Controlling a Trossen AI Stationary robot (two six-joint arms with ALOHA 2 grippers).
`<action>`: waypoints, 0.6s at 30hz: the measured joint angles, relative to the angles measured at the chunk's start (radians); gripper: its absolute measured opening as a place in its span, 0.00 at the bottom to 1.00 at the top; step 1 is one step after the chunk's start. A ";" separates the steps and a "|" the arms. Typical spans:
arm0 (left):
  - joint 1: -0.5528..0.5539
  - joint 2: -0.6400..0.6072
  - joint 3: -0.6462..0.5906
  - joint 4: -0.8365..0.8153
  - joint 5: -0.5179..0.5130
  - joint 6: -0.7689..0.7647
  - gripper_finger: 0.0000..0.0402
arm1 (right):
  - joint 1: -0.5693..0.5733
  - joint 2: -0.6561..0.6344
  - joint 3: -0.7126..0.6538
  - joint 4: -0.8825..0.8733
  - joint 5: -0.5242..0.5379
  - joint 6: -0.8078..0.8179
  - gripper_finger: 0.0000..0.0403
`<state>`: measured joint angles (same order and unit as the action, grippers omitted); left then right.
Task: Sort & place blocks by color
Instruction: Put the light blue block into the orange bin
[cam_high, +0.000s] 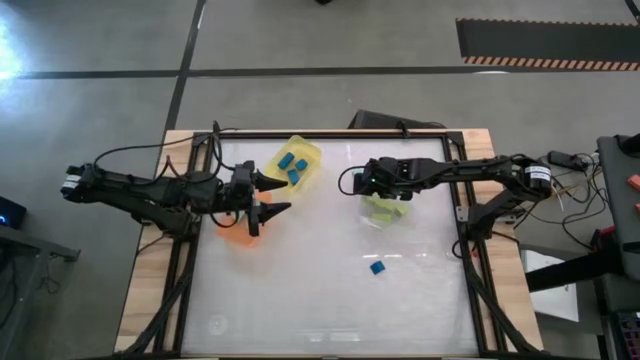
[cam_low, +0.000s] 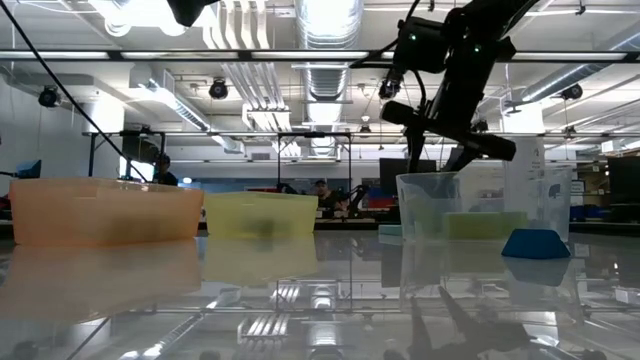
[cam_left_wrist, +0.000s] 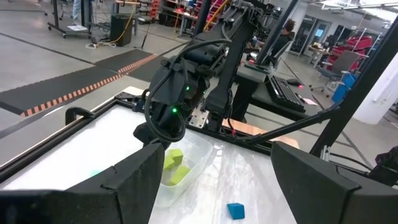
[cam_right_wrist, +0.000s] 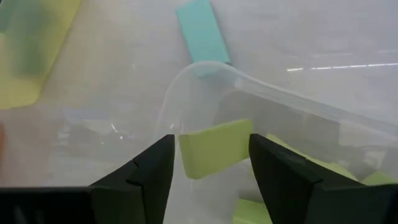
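The right end effector (cam_high: 372, 181) hangs over the clear dish (cam_high: 386, 209) right of centre in the overhead frame, its fingers parted, with a yellow-green block (cam_right_wrist: 215, 148) showing in the gap between them. Whether the fingers touch that block cannot be told from the wrist picture. More yellow-green blocks (cam_left_wrist: 175, 167) lie in the dish directly below. Just outside the dish's rim, a light teal block (cam_right_wrist: 202, 30) lies on the tabletop (cam_high: 300, 290).

At left of centre, the left end effector (cam_high: 276, 196) holds nothing, its fingers spread wide above the glossy white tabletop, beside the orange bin (cam_high: 237, 236). Above and to its right in the frame, the yellow bin (cam_high: 296, 162) holds several dark blue blocks (cam_high: 293, 166).

A lone dark blue block (cam_high: 377, 267) lies on the open tabletop below the dish in the overhead frame, well apart from both end effectors. From table height, the orange bin stands at far left, the yellow bin beside it.
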<state>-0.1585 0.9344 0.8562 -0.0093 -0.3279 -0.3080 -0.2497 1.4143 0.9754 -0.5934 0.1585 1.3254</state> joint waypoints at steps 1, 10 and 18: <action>0.000 0.000 0.000 0.000 0.000 0.000 0.69 | 0.000 0.000 0.000 0.000 0.000 0.000 0.49; 0.000 0.000 0.000 0.000 -0.002 0.000 0.69 | 0.000 -0.023 0.001 0.001 -0.029 -0.017 0.50; 0.000 0.001 0.000 -0.002 -0.007 0.000 0.69 | 0.000 -0.104 0.001 0.003 -0.031 -0.025 0.48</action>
<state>-0.1581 0.9356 0.8561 -0.0109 -0.3348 -0.3077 -0.2493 1.3106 0.9764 -0.5907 0.1276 1.3003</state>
